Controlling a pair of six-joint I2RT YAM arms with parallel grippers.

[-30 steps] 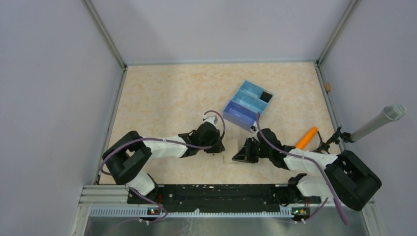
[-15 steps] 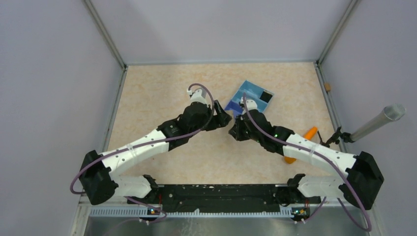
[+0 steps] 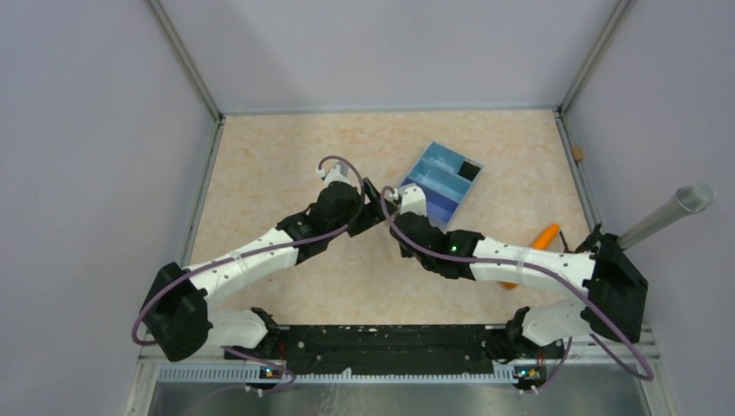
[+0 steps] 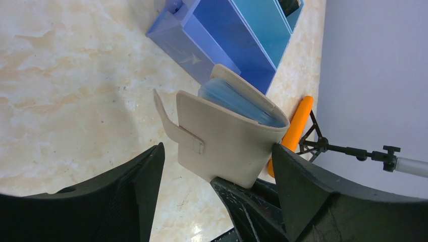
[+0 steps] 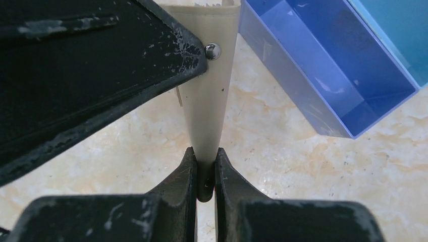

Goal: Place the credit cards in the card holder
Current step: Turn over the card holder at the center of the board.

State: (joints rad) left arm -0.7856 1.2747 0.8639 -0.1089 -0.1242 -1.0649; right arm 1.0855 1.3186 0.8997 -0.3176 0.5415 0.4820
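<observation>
The beige card holder point(image 4: 227, 136) is held up above the table, its strap flap hanging to the left. Clear, bluish plastic sleeves sit inside it, only their top edges showing. My right gripper point(image 5: 204, 169) is shut on the holder's lower edge point(image 5: 207, 121). My left gripper point(image 4: 217, 151) is open wide, one finger on each side of the holder and apart from it. In the top view the left gripper point(image 3: 371, 206) and the right gripper point(image 3: 394, 215) meet just left of the blue tray, and the holder is hidden between them.
The blue three-compartment tray point(image 3: 442, 182) stands just behind the grippers, its near wall point(image 5: 298, 96) close to the holder. An orange stick point(image 3: 544, 236) lies to the right, beside a small black stand carrying a grey cylinder point(image 3: 672, 212).
Both arms have stretched from the near edge out to the tray, the right one carrying the holder. The left gripper has opened and let go of it.
</observation>
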